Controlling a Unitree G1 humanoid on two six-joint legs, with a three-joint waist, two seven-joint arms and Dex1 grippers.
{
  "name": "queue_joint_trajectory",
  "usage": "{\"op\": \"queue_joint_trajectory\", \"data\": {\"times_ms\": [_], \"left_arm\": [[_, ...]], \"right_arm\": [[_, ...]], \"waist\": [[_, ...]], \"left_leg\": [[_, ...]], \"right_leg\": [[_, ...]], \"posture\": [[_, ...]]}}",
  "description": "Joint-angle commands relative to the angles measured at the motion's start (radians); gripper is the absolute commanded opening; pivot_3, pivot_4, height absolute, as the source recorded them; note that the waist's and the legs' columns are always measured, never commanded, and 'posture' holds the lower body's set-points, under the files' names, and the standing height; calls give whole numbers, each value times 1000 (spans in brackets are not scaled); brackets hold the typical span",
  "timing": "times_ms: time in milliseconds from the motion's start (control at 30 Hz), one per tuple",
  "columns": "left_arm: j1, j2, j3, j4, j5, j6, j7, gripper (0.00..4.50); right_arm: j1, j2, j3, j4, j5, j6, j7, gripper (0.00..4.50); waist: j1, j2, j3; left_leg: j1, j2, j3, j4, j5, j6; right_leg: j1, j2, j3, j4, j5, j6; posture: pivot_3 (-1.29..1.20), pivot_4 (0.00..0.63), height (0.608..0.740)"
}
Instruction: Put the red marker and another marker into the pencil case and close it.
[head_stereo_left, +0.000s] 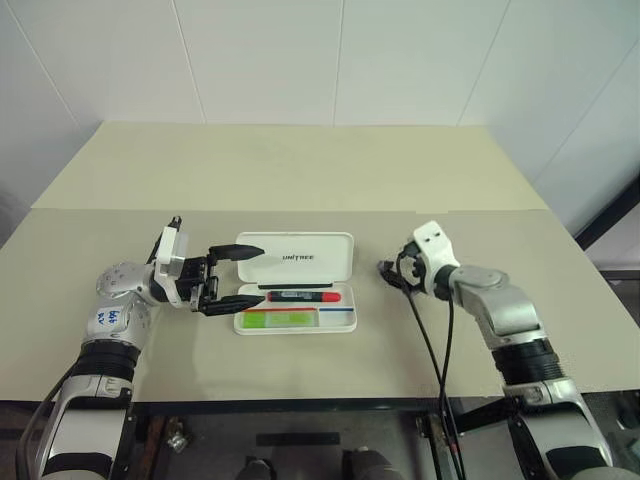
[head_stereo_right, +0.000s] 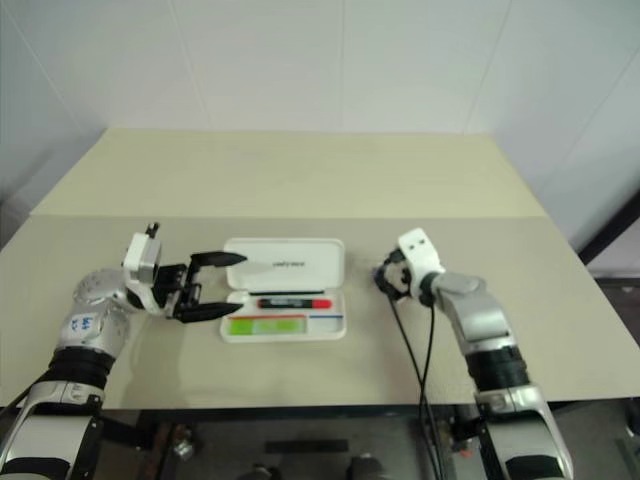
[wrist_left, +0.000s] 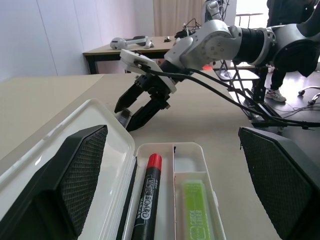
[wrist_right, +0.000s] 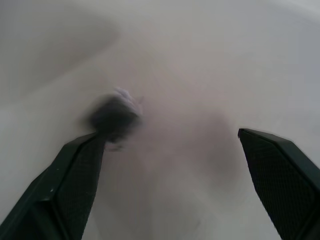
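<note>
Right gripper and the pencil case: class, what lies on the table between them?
Nothing: in the left eye view, bare table separates the right gripper from the open pencil case.

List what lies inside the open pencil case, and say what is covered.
Inside the pencil case lie the red marker and the green highlighter, in separate compartments. The open left gripper covers the case's left end, so anything there is unseen.

A white pencil case (head_stereo_left: 296, 281) lies open just beside the left gripper (head_stereo_left: 240, 274). A red-capped marker (head_stereo_left: 303, 296) and green highlighter (head_stereo_left: 281, 319) are held inside.
</note>
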Motion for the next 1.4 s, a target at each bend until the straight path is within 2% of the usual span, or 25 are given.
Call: {"op": "queue_joint_trajectory", "data": {"times_ms": [33,267,567,800,1133,1400], "left_arm": [[-18,-6,23,-6,5,-9,-110,4500],[-26,-12,24,9,12,-16,-109,4500],[-28,-12,28,16,16,-18,-112,4500],[-28,-14,25,14,6,-16,-112,4500],[-29,-12,26,16,-1,-16,-112,4500],[-24,-12,29,15,1,-18,-112,4500]], "right_arm": [[14,-9,-9,-70,18,22,12,4463],[21,10,-21,-128,59,33,15,4463],[69,-29,10,-251,96,134,42,4463],[97,-12,-16,-248,91,182,-15,4463],[86,155,-137,-202,112,262,-206,4463],[111,240,-157,-207,52,283,-389,4463]], "waist": [[0,0,0],[0,0,0],[2,0,0],[3,0,0],[0,0,0],[1,0,0]], "left_leg": [[0,0,0,0,0,0],[0,0,0,0,0,0],[0,0,-2,0,0,0],[0,0,-2,0,0,0],[1,0,-5,2,1,0],[1,0,-5,2,5,2]], "right_leg": [[0,0,0,0,0,0],[0,0,0,0,0,0],[0,-1,0,-1,0,0],[0,0,0,-1,0,0],[2,0,0,0,2,1],[2,0,0,-1,6,1]], "posture": [[0,150,740],[0,150,740],[0,150,740],[0,150,740],[0,150,740],[0,150,740]]}}
